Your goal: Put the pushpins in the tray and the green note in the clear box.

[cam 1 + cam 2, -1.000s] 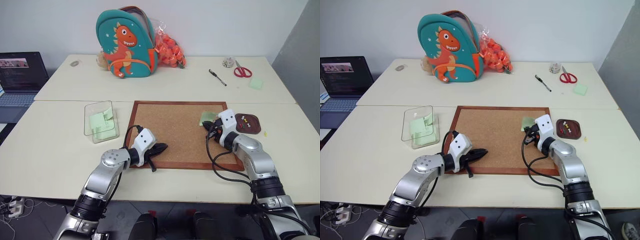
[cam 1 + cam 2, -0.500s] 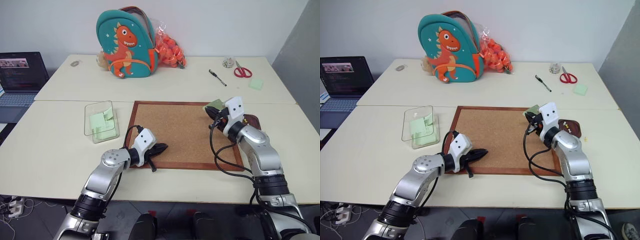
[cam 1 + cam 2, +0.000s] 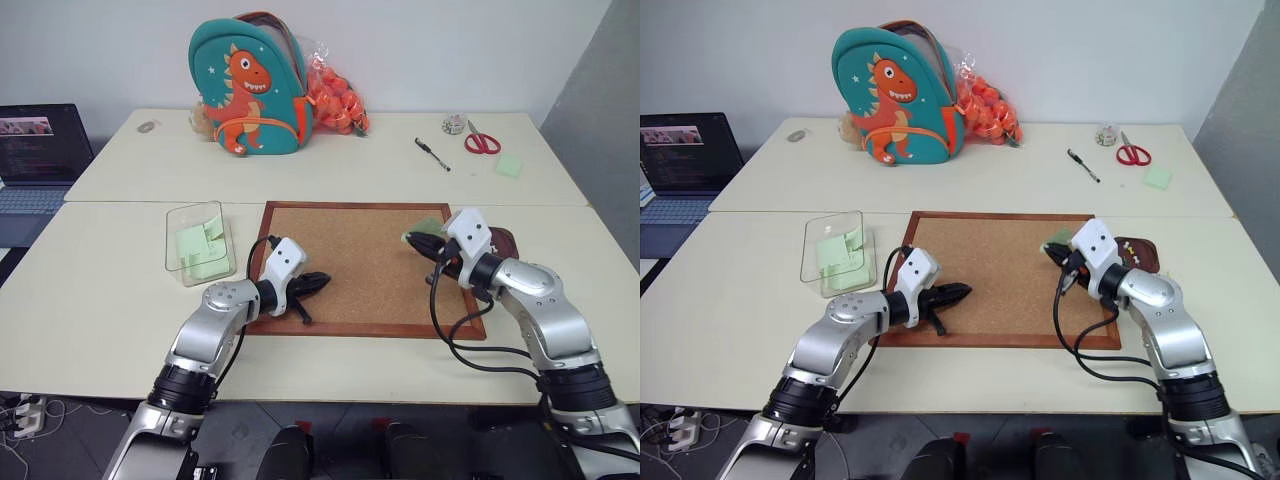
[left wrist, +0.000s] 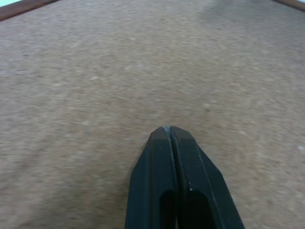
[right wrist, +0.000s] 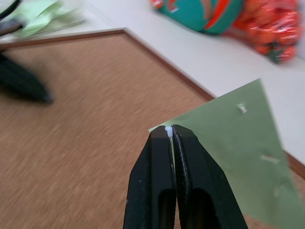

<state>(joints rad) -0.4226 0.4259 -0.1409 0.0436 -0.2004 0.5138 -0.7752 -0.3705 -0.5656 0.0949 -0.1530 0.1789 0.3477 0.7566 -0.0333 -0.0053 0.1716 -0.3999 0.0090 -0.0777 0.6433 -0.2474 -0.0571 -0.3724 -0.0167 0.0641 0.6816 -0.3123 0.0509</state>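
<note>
Your right gripper (image 5: 170,131) is clamping the green note (image 5: 233,143) by its corner; the right wrist view is showing the two black fingers pressed together on the paper's edge, with the note slanting out over the corkboard's (image 3: 360,262) wooden frame. From the head views you are seeing the same note (image 3: 424,229) as a small pale green flap held above the corkboard's far right corner, off the surface.

Your left gripper (image 4: 170,130) is sitting with its fingers together, holding nothing; the left wrist view is giving you plain cork under the tips. In the left eye view that gripper (image 3: 322,279) is pointing across the near left part of the board.

The clear box (image 3: 198,241) is standing on the table just left of the corkboard, with green paper already lying inside it. The tray (image 3: 1137,253) is resting just beyond the board's right edge, partly hidden by your right arm; coloured pushpins (image 3: 1129,249) are lying in it, too small to count.

Along the far table: a dinosaur backpack (image 3: 247,87), a pen (image 3: 432,155), scissors (image 3: 479,139).
</note>
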